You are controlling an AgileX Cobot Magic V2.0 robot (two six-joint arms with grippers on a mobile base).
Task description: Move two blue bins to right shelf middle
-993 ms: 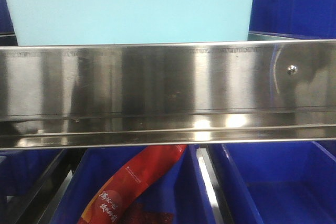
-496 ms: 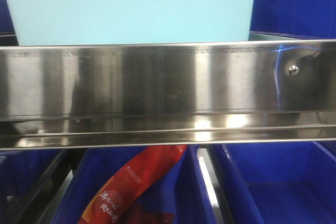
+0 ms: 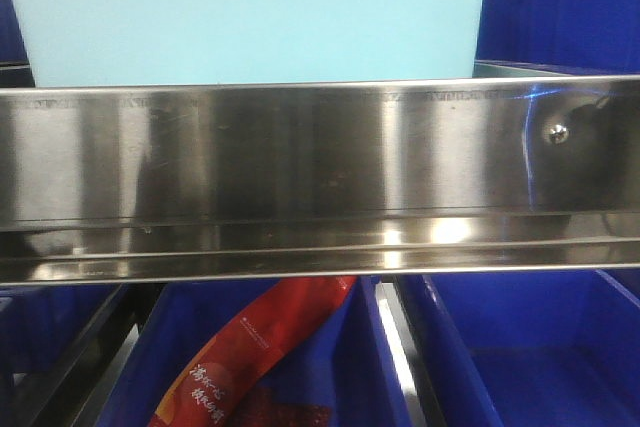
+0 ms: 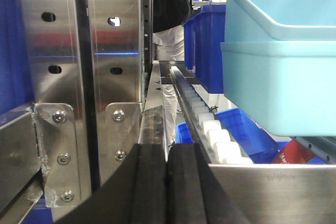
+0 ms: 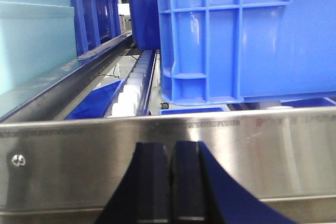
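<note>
A light blue bin [image 3: 250, 17] stands on the shelf just behind the steel front rail [image 3: 320, 177]; it also shows in the left wrist view [image 4: 278, 61], to the right of my left gripper [image 4: 168, 153]. A dark blue bin [image 5: 247, 35] stands on the same shelf to the right, seen close above my right gripper [image 5: 169, 150], and its corner shows in the front view [image 3: 560, 7]. Both grippers are shut and empty, level with the steel rail and in front of it. Neither gripper shows in the front view.
Dark blue bins [image 3: 540, 347] sit on the lower shelf; one holds a red snack bag [image 3: 250, 347]. White rollers [image 4: 210, 129] run along the shelf track. Steel uprights [image 4: 84, 77] stand left of my left gripper. A person [image 4: 170, 14] stands far behind. More blue bins [image 5: 94, 9] lie beyond.
The view is almost still; only the reflections on the steel rail near its middle and near the screw at the right shift slightly. No gripper or bin visibly moves.
</note>
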